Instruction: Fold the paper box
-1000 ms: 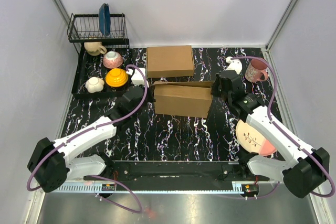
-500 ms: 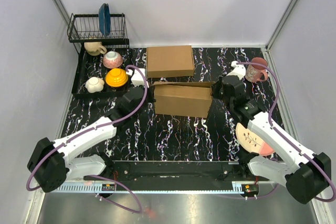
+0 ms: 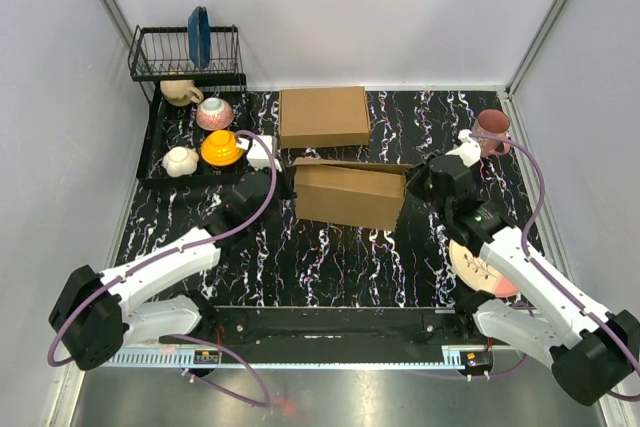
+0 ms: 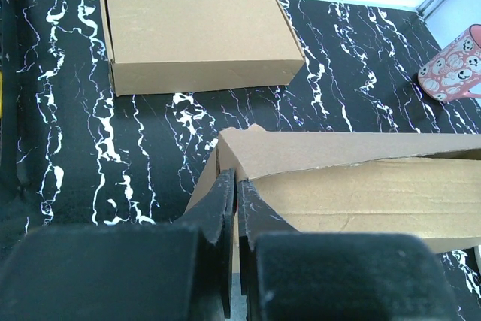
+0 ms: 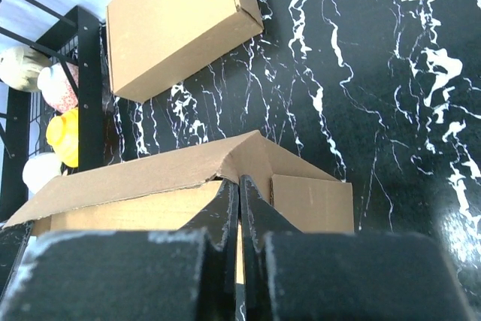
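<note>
The paper box stands half formed in the middle of the table, its lid flap raised along the back. My left gripper is shut, with its tips against the box's left end. In the left wrist view the fingertips meet at the box's near left corner, and nothing shows between them. At the right end my right gripper is also shut. Its tips touch the fold where the lid meets the side flap of the box.
A second, neatly formed cardboard box lies just behind. A dish rack and a black tray with bowls stand at the back left. A pink mug is at the back right, a pink plate by the right arm.
My right gripper has turned and edged nearer along the box's right end. The left arm has barely moved.
</note>
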Motion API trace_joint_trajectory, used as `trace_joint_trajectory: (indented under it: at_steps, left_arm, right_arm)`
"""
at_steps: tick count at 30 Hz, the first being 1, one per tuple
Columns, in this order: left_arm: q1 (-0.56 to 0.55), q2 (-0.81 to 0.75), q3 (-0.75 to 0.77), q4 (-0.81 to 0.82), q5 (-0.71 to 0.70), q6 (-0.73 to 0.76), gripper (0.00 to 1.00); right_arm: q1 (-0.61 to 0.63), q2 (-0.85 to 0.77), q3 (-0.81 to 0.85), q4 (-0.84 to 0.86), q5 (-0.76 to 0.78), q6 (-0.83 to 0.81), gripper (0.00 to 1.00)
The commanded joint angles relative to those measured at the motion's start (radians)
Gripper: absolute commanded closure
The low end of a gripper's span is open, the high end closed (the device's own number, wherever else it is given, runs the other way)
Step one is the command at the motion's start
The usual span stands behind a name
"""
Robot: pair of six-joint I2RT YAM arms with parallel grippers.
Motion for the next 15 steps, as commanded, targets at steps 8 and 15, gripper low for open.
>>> trace_joint_trajectory:
  at_steps: [8,15]
  left_arm:
    - [-0.003,-0.004,-0.023,-0.139,-0.05,-0.009,1.0]
    - [-0.003,-0.024,-0.04,-0.144,-0.06,-0.014,1.0]
  right_arm:
    - [0.005,0.074,0.048,-0.519,0.057,-0.078,1.0]
    - [0.021,0.135,0.042,-0.538,0.011,-0.083,1.0]
